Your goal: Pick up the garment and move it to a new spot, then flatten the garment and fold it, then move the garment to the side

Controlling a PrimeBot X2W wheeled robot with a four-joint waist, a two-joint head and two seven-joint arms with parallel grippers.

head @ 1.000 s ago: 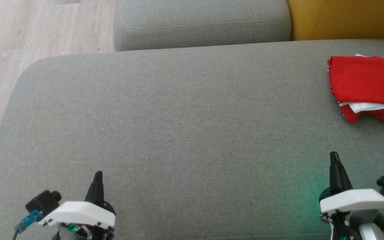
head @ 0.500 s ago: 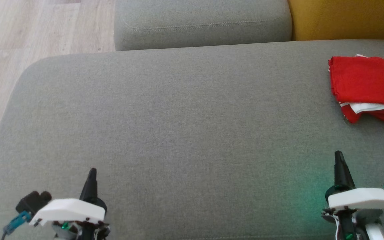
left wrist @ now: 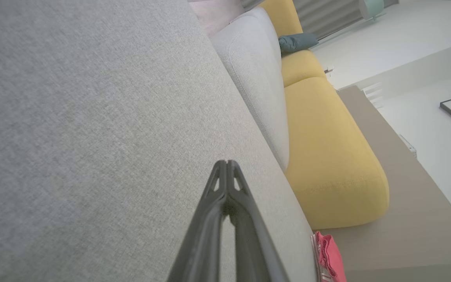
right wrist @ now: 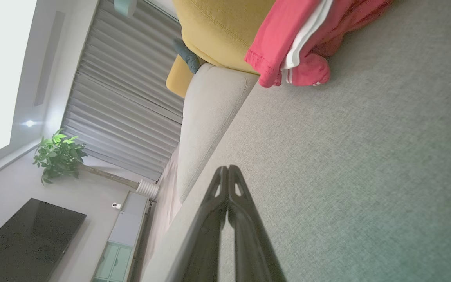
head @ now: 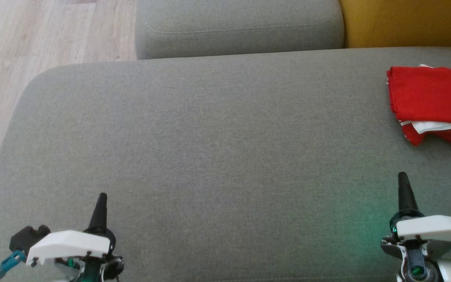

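The left claw (head: 101, 197) is hovering over the near part of a grey sofa seat (head: 217, 137). Its two dark fingers are pressing together into a single point and gripping nothing. The right claw (head: 403, 177) is hovering over the same seat, well apart from the left one. Its fingers are likewise pinching tight together with nothing between them. In each wrist view the two fingertips are meeting, with the seat fabric lying beyond them.

The garment (head: 429, 94), a red piece with white stripes and some dark print, is lying in a loosely folded bundle on the seat. It is sitting ahead of the right claw and slightly out to its right, clear of the fingers. From the left claw it is lying far across to the right and further forward. Part of it is running off the head view's edge.

Ahead of both claws a grey back cushion (head: 237, 23) is standing along the far side of the seat. A yellow cushion (head: 401, 19) is sitting beside it, beyond the garment. A wooden floor (head: 33, 35) is showing out to the left of the left claw. Past the right claw's fingers, in its wrist view, a potted plant (right wrist: 59, 156), grey curtains (right wrist: 131, 98) and a dark television screen (right wrist: 22, 239) are standing in the room.
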